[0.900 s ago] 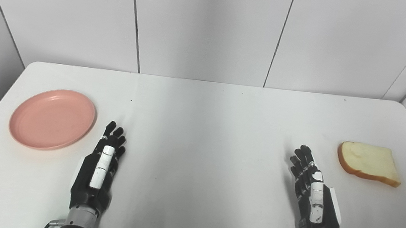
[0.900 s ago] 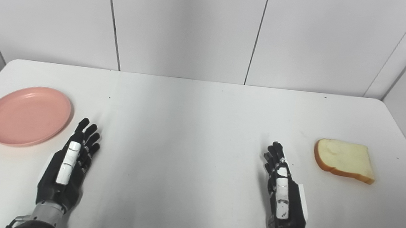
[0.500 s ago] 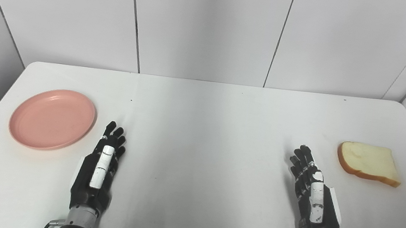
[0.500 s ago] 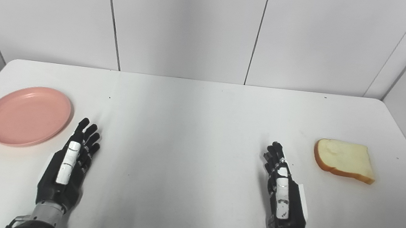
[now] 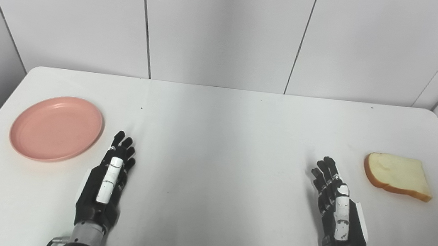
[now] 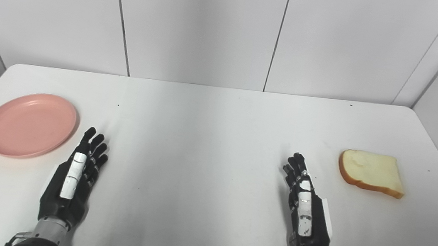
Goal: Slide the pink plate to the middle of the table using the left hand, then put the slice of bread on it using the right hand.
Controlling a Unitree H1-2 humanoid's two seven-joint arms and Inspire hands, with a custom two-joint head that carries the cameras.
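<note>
The pink plate (image 5: 57, 128) is seen to lie flat on the white table (image 5: 223, 119), ahead of the left hand (image 5: 104, 186) and off to its outer, left side. The plate's near right rim is just beside the left hand's fingertips (image 5: 120, 135), but a thin strip of bare table is visible between them, so no contact is made. The left hand is held edge-up with its fingers extended and slightly apart, and nothing is held in it. Its long axis points away from the robot and leans a little to the right, so the plate is passed alongside rather than pointed at. The sliding of the plate is judged not yet begun, since the plate is well apart from the table's middle. For that move, the hand would have to be carried to the plate's far left side or laid on it, because the push must run rightward, toward the gap between the two hands.

The right hand (image 5: 339, 213) is likewise held edge-up with fingers stretched and parted, and it is empty. The slice of bread (image 5: 398, 176) lies flat ahead of it and to its outer, right side, near but apart. Its crust edge is turned toward the robot, and its longer side runs across the table. The right hand is clearly the nearer one to the bread.
</note>
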